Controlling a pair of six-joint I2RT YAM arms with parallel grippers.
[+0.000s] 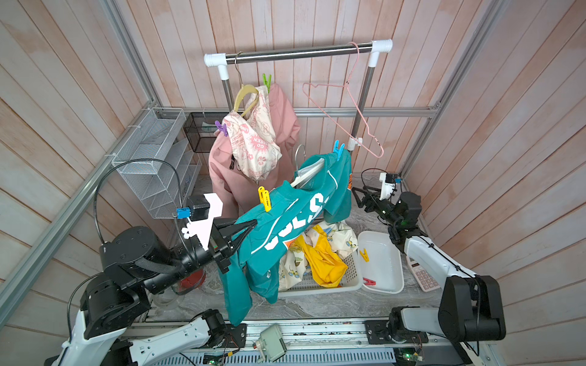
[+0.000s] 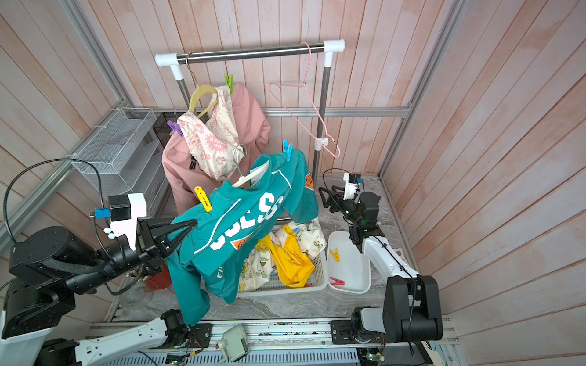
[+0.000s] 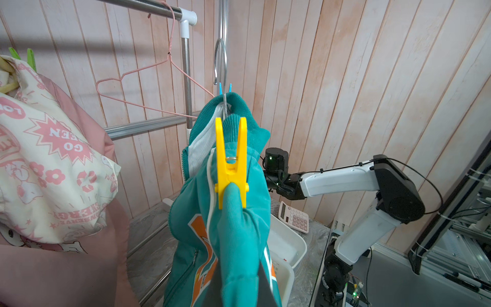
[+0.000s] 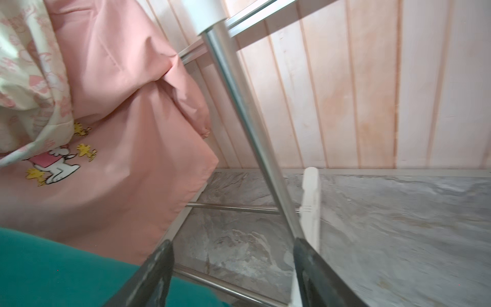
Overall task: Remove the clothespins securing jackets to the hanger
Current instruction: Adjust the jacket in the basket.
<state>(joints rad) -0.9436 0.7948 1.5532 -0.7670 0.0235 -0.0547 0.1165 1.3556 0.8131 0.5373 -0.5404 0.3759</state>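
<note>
I had the left pincer clamped on the teal jacket, right pincer gaping, empty

A yellow clothespin pinched that jacket's near shoulder, a blue clothespin the far one. Behind, the yellow jacket lay in the basket, with a loose yellow clip and a red clip in the white tray beside it. Further back, the pink jacket hung off the rail, purple clothespin and green clothespin on it.

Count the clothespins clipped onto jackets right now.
4: green clothespin and purple clothespin on the pink jacket, blue clothespin and yellow clothespin on the teal jacket. Others may be hidden behind fabric.
</note>
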